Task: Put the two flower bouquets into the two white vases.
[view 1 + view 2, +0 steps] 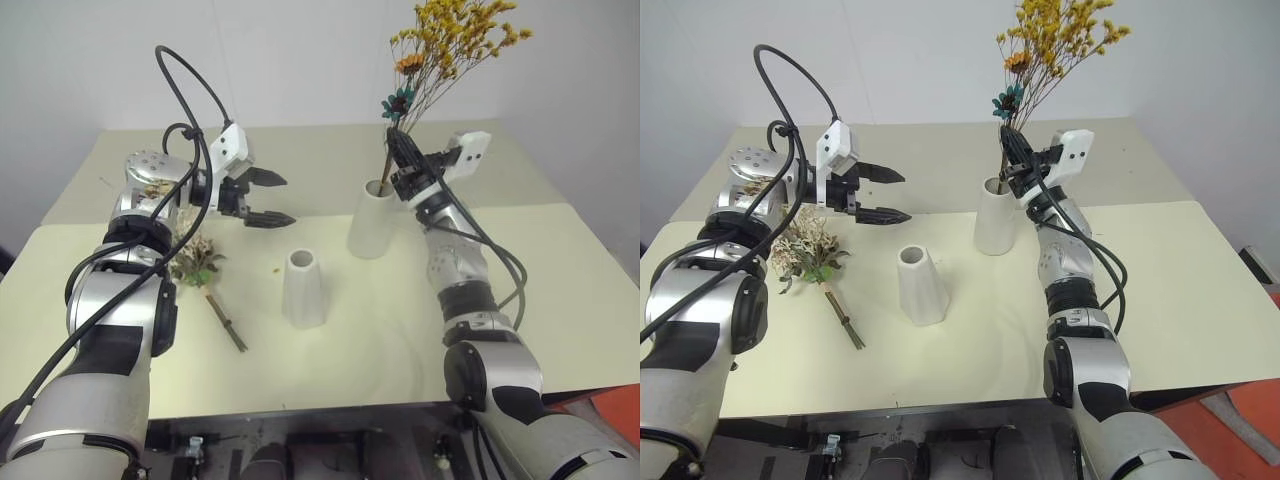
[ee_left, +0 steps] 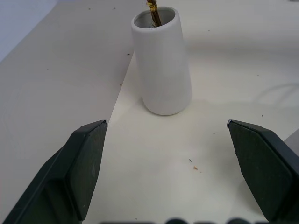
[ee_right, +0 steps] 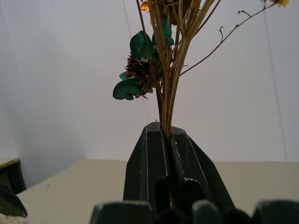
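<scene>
My right gripper [image 1: 399, 141] is shut on the stems of the yellow-orange bouquet [image 1: 455, 40], just under its teal flower [image 3: 140, 46]. The stem ends reach into the mouth of the far white vase [image 1: 373, 225], and the blossoms stand high above it. The second white vase [image 1: 303, 288] stands empty, nearer the table's front. The other bouquet [image 1: 810, 250], cream sprigs and green leaves, lies on the table at the left with its stems toward the front. My left gripper [image 1: 288, 199] hovers open above the table, left of the far vase [image 2: 163, 70], pointing at it.
The table [image 1: 560, 300] is covered in pale cream sheets, with a seam running across its middle. Its front edge [image 1: 300, 408] lies close to me. A white wall stands behind. Something orange-red [image 1: 612, 402] sits below the table's right front corner.
</scene>
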Controlling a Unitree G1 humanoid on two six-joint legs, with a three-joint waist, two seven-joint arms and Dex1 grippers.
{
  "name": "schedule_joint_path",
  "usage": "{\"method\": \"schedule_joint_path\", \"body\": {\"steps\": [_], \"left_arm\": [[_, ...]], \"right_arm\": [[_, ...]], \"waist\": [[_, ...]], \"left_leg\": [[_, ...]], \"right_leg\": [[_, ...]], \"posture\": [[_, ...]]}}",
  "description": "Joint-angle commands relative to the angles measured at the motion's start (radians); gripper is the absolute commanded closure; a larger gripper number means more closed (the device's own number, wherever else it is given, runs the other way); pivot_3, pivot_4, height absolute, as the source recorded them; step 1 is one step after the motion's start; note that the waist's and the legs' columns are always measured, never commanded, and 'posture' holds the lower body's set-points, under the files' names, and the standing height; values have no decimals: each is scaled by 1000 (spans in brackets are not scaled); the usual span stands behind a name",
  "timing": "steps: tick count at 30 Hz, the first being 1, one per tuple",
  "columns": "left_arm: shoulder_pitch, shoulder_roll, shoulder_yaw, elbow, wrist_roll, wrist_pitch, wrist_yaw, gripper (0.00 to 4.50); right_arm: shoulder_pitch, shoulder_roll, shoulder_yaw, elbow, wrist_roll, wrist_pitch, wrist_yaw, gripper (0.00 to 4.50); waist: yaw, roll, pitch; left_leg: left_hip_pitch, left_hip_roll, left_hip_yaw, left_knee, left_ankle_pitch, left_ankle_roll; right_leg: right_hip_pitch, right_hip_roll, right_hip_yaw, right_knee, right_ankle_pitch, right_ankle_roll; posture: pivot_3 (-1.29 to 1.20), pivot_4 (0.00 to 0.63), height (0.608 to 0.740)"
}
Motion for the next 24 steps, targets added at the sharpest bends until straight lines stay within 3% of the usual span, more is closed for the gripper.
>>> {"method": "schedule_joint_path", "body": {"steps": [1,10,14,23,24], "left_arm": [[-11,15,19,-31,-9,1,-3,0],[-2,17,21,-34,-9,0,-3,0],[-3,17,24,-33,-11,1,-4,0],[-26,18,24,-22,-3,-6,14,0],[-25,18,25,-22,-3,-7,15,0]], "right_arm": [[0,6,7,-10,-13,-56,2,4485],[21,13,24,-19,-44,-91,-27,4485],[33,17,24,-39,-40,-88,-26,3364],[92,18,28,-127,-29,-53,-48,134],[103,17,28,-144,-29,-52,-54,42]], "waist": [[0,0,0],[0,0,0],[0,0,0],[0,0,0],[0,0,0]], "left_leg": [[0,0,0,0,0,0],[0,0,0,0,0,0],[0,0,0,0,0,0],[0,0,0,0,0,0],[0,0,0,0,0,0]], "right_leg": [[0,0,0,0,0,0],[0,0,0,0,0,0],[0,0,0,0,0,0],[0,0,0,0,0,0],[0,0,0,0,0,0]], "posture": [[0,150,740],[0,150,740],[0,150,740],[0,150,740],[0,150,740]]}}
